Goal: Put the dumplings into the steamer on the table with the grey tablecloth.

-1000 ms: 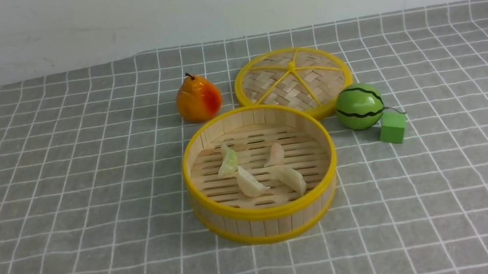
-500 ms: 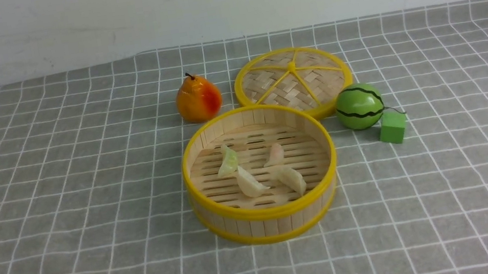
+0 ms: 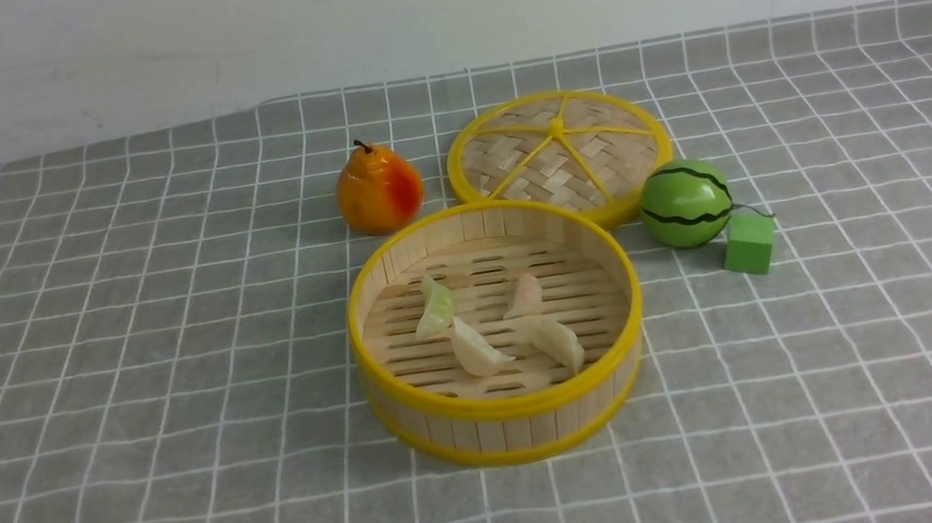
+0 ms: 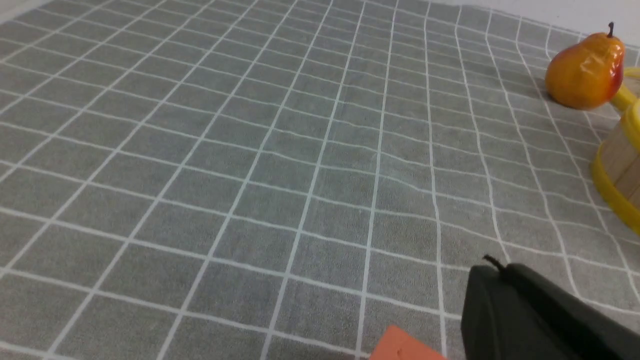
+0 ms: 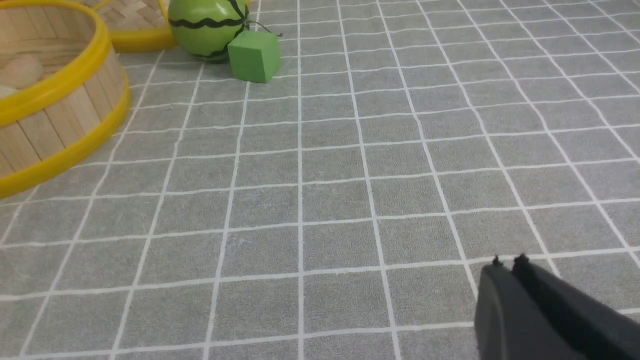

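The round bamboo steamer (image 3: 511, 419) with yellow rims stands mid-table on the grey tablecloth (image 3: 125, 432). On its slatted floor lie several dumplings: a pale green one (image 3: 436, 305), a pale pink one (image 3: 524, 293) and two cream-white ones (image 3: 477, 350) (image 3: 555, 340). Neither arm shows in the front view. My left gripper (image 4: 492, 267) is shut and empty above bare cloth, well away from the steamer's wall (image 4: 620, 165). Over bare cloth too, my right gripper (image 5: 507, 264) is shut on nothing, with the steamer (image 5: 55, 125) off at that view's edge.
An orange-red pear (image 3: 378, 188) stands behind the steamer, and the flat woven lid (image 3: 559, 153) lies behind it to the right. A green watermelon ball (image 3: 687, 203) and a green cube (image 3: 749, 242) sit right of the steamer. A white wall backs the table.
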You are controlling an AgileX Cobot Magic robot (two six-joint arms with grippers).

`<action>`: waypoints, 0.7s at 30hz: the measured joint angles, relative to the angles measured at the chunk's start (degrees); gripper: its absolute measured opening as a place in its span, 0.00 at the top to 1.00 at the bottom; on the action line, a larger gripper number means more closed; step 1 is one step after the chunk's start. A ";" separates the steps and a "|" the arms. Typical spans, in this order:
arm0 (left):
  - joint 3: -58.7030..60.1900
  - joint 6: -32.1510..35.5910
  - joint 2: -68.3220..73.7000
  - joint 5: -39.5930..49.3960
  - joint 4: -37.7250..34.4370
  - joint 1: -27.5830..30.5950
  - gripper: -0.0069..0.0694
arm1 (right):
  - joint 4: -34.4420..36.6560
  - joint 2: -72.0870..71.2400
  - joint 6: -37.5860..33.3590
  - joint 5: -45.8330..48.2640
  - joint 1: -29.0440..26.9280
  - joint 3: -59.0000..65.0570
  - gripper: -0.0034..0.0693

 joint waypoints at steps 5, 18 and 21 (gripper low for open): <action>0.07 0.00 0.00 3.10 -0.31 0.02 0.93 | 0.00 0.00 0.00 0.00 0.00 0.00 0.91; 0.07 0.00 0.00 3.18 -0.31 0.02 0.93 | 0.00 0.00 0.00 0.00 0.00 0.00 0.89; 0.07 0.00 0.00 3.22 -0.31 0.02 0.93 | 0.00 0.00 0.00 0.00 0.00 0.00 0.88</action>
